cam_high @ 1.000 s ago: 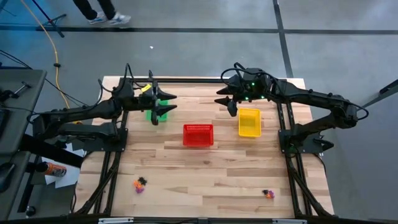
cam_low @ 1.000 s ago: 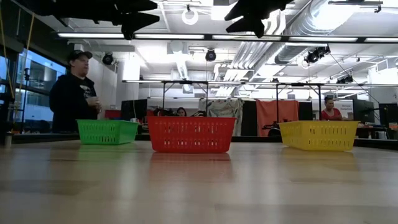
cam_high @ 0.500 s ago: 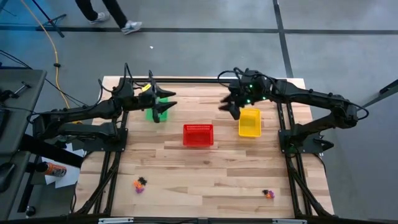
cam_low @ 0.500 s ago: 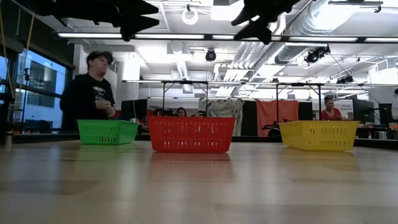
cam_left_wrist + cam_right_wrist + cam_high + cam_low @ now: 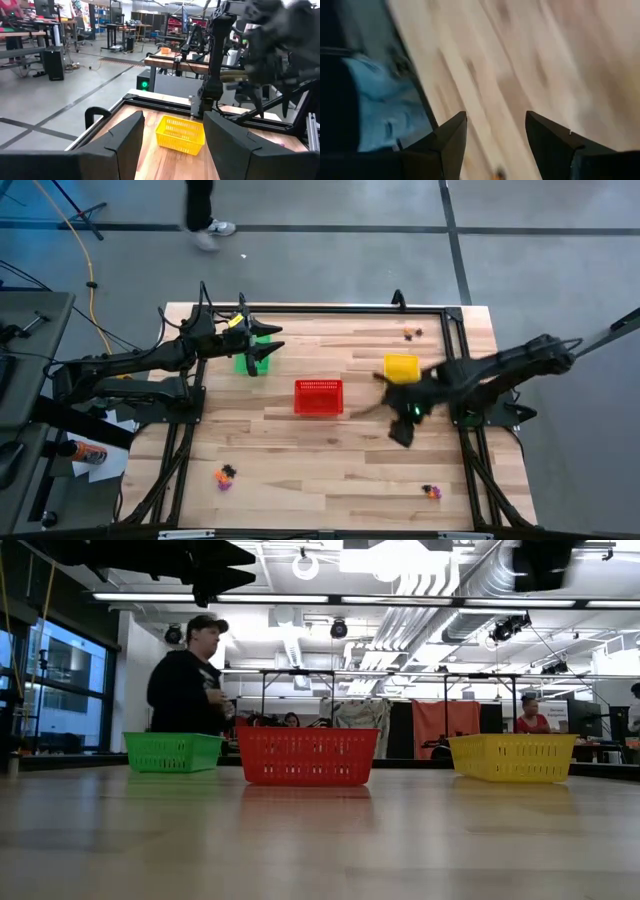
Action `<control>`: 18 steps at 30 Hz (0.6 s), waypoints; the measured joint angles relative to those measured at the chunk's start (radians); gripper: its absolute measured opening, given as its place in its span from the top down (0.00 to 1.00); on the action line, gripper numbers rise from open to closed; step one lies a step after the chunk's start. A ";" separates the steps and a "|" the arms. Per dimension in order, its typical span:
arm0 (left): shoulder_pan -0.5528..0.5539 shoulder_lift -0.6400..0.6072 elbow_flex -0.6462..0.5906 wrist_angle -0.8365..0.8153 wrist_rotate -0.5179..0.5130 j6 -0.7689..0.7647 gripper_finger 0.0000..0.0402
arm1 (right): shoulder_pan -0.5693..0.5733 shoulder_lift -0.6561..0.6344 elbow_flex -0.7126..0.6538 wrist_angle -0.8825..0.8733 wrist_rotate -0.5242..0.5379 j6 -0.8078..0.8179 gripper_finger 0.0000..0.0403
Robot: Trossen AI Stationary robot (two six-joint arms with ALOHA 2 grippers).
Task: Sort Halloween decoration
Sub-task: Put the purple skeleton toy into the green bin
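Note:
The Halloween decoration lies on the wooden table in three small clusters of trinkets: one (image 5: 225, 475) near the front left, one (image 5: 431, 491) near the front right, and an orange one (image 5: 410, 333) at the far right. My left gripper (image 5: 268, 346) hangs open and level above the green basket (image 5: 243, 364) and holds nothing. My right gripper (image 5: 398, 430) is open and tipped downward. It is blurred, above bare table in front of the yellow basket (image 5: 401, 367). Its wrist view shows open fingers (image 5: 451, 142) over blurred wood.
The green basket (image 5: 172, 752), the red basket (image 5: 307, 756) and the yellow basket (image 5: 513, 757) stand in a row across the table's far half. The black frame rail (image 5: 320, 308) runs along the far edge. A person (image 5: 190, 680) walks beyond the table. Bare wood lies between the baskets and the near trinkets.
My right gripper has swung from above the far side of the yellow basket toward the table's near edge and a little down. It has tipped downward and rolled, and has stayed open. This uncovered the orange trinkets at the far right. The person has walked to the right behind the table.

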 joint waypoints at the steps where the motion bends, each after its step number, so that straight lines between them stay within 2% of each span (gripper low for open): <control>1: 0.000 0.000 0.000 0.000 0.000 0.000 0.51 | 0.043 0.015 0.000 -0.040 -0.001 0.063 0.51; 5: 0.001 0.000 0.000 0.000 0.000 0.001 0.51 | 0.204 0.096 0.000 -0.119 -0.026 0.303 0.51; 10: 0.001 0.000 0.000 0.000 0.000 0.000 0.51 | 0.339 0.231 0.000 -0.057 -0.160 0.494 0.51; 15: 0.001 0.000 0.000 0.000 0.000 0.001 0.51 | 0.432 0.387 0.000 0.020 -0.298 0.540 0.51; 18: 0.001 0.000 0.000 0.000 0.000 0.001 0.51 | 0.484 0.461 0.000 0.057 -0.343 0.536 0.51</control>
